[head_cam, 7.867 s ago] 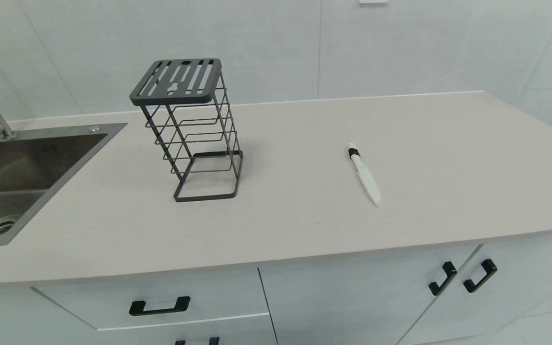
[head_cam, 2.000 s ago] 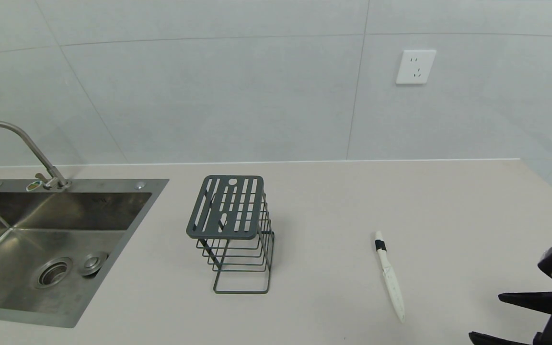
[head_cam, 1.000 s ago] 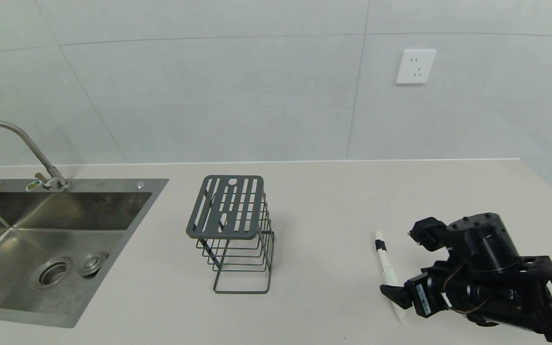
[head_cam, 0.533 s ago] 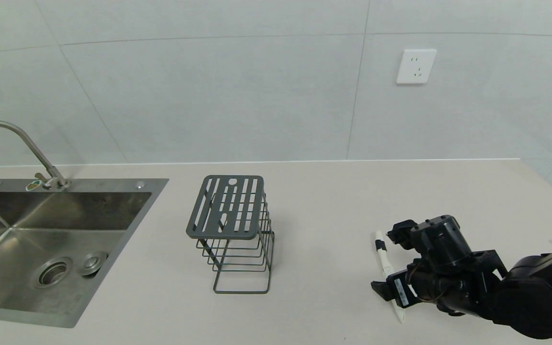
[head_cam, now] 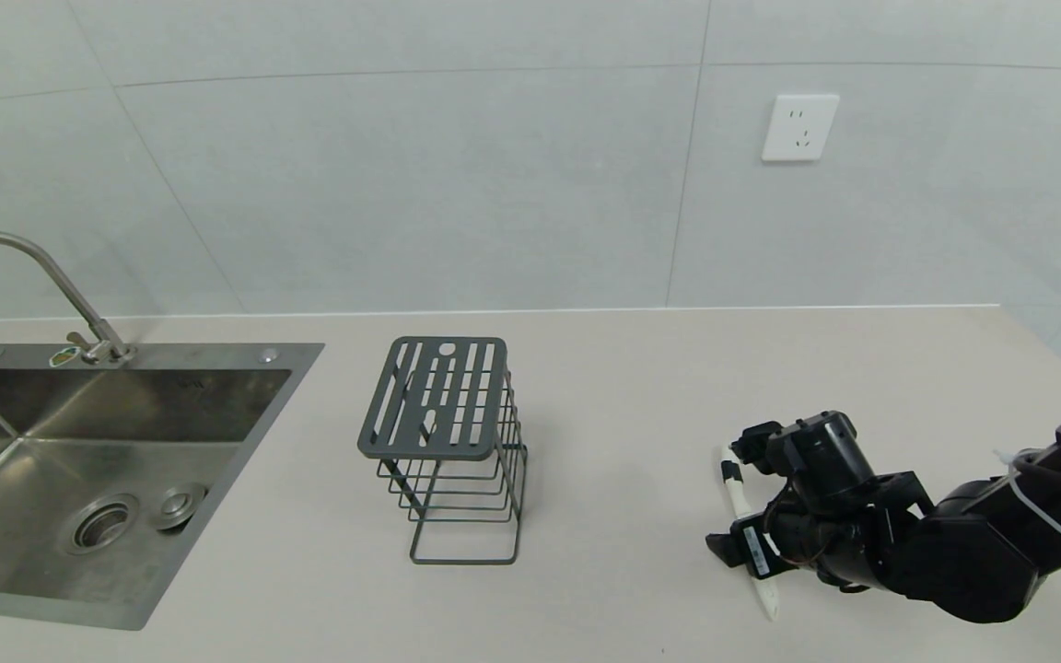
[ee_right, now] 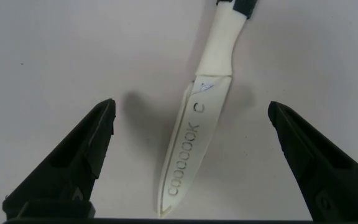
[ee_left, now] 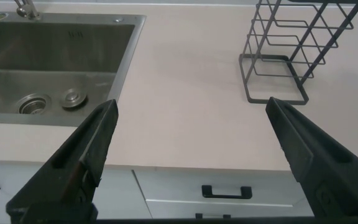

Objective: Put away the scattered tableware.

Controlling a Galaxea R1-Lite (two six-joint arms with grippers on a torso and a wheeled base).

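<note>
— Where is the knife (head_cam: 737,502)?

— Lower right of the head view, lying flat on the pale countertop (head_cam: 632,396). It is white with a black band near the handle end. The handle points toward the wall and the tip toward the frame's bottom edge.

— And the right gripper (head_cam: 729,499)?

— It sits right over the knife with its fingers spread wide, one on each side of the blade. The right wrist view shows clear counter between each finger (ee_right: 95,146) and the blade, so nothing is gripped.

— What about the left gripper (ee_left: 191,112)?

— Its fingers are parted too and hold nothing. It hangs near the counter's front edge, above a drawer with a black handle (ee_left: 227,191).

— What else is on the counter?

— A dark wire knife rack (head_cam: 438,442) with a slotted top stands upright near the middle of the head view, well apart from the knife. Further left is a steel sink (head_cam: 125,352) with a curved faucet (head_cam: 33,272) at the frame's left edge. A white wall socket (head_cam: 799,128) is in the upper right.
</note>
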